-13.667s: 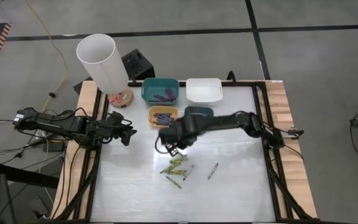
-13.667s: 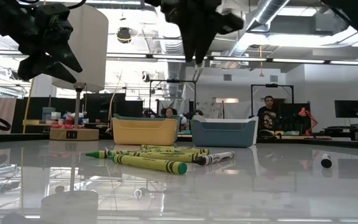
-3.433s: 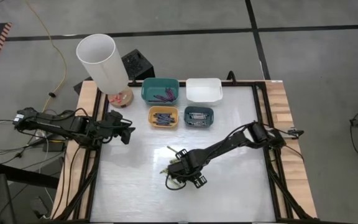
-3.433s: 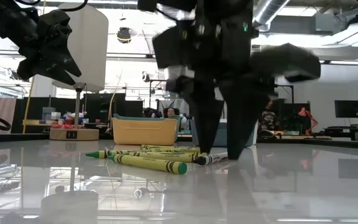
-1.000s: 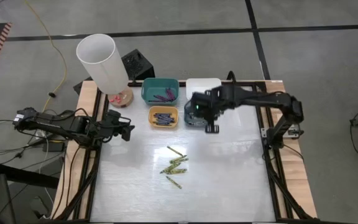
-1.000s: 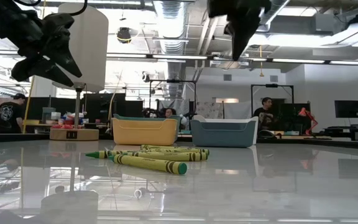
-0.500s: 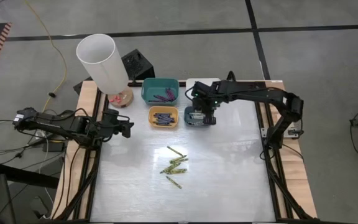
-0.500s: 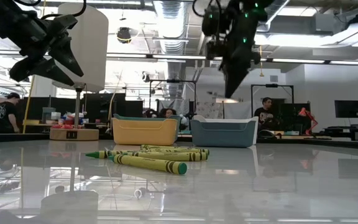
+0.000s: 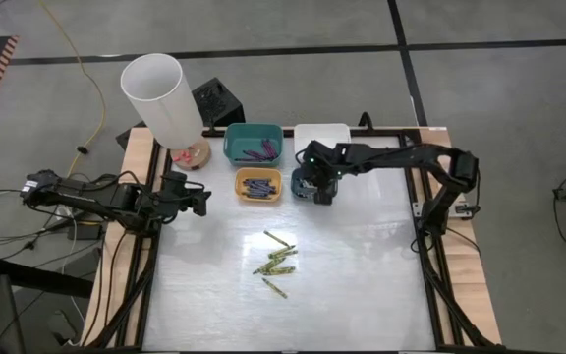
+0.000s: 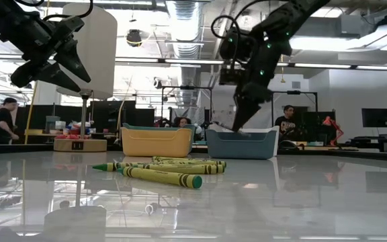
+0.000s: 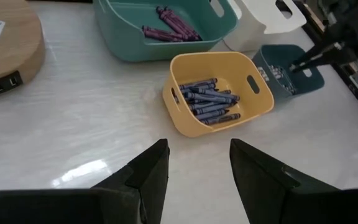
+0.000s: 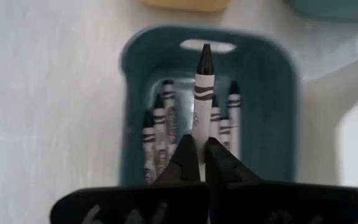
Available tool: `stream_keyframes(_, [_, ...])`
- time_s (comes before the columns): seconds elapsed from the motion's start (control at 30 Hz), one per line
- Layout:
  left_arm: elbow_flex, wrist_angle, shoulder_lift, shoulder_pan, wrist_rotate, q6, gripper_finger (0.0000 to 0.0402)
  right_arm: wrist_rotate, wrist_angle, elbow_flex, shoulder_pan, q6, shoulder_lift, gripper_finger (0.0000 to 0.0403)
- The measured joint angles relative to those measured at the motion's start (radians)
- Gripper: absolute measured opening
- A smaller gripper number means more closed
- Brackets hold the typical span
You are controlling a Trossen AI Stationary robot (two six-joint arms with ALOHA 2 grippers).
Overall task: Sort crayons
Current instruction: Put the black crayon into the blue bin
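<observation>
Now lower than half a second ago: the right gripper (image 9: 314, 187) has come down from above the dark blue bin (image 9: 313, 184) to hang right over its opening, tips almost at the rim in the low view. Jaws pinched narrow on one grey crayon (image 12: 202, 93), held by its lower part so most of the stick reaches out past the jaws. Points its dark tip straight ahead of the jaws, toward the far wall of the bin with the handle slot; long axis in line with the fingers and about parallel to the grey crayons (image 12: 160, 127) already lying below the jaws. In the low view the gripper (image 10: 242, 111) leans down into the bin (image 10: 241, 142), so the crayon probably enters tip first and slanted, not flat. Meaning for the task, as a judgement: carrying finished, only the release left, and this colour goes to its right place. Farther from these jaws, the yellow bin (image 9: 257, 184) with blue crayons and the teal bin (image 9: 254, 143) with purple ones; the white bin (image 9: 322, 144) just beyond. Still to sort: a small group of yellow-green crayons (image 9: 278, 261) on the bench (image 9: 362, 275), well apart from both grippers. Left gripper (image 9: 201, 198) waiting at the left edge of the bench, jaws apart and empty, the yellow bin ahead of them.
</observation>
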Motion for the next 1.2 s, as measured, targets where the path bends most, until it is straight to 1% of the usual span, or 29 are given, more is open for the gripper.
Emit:
stream_keyframes(0.1, [0.000, 0.000, 0.000, 0.000, 0.000, -0.002, 0.0160, -0.003, 0.047, -0.031, 0.006, 0.005, 0.000, 0.0002])
stream_keyframes(0.3, [0.000, 0.000, 0.000, 0.000, -0.001, -0.001, 0.0160, -0.001, 0.041, -0.035, -0.002, 0.015, 0.000, 0.0002])
stream_keyframes(0.73, [0.000, 0.000, 0.000, 0.000, 0.002, -0.007, 0.0160, 0.003, 0.054, -0.035, 0.005, 0.007, 0.095, 0.0001])
stream_keyframes(0.83, [0.000, 0.000, 0.000, 0.000, 0.004, -0.008, 0.0160, 0.004, 0.050, -0.035, -0.002, 0.011, 0.100, 0.0003])
stream_keyframes(1.03, [0.000, 0.000, 0.000, 0.000, 0.010, -0.008, 0.0160, 0.009, 0.051, -0.034, -0.012, 0.037, 0.097, 0.0020])
stream_keyframes(1.2, [0.000, 0.000, 0.000, 0.000, 0.010, -0.006, 0.0160, 0.008, 0.051, -0.034, -0.016, 0.068, 0.096, 0.0046])
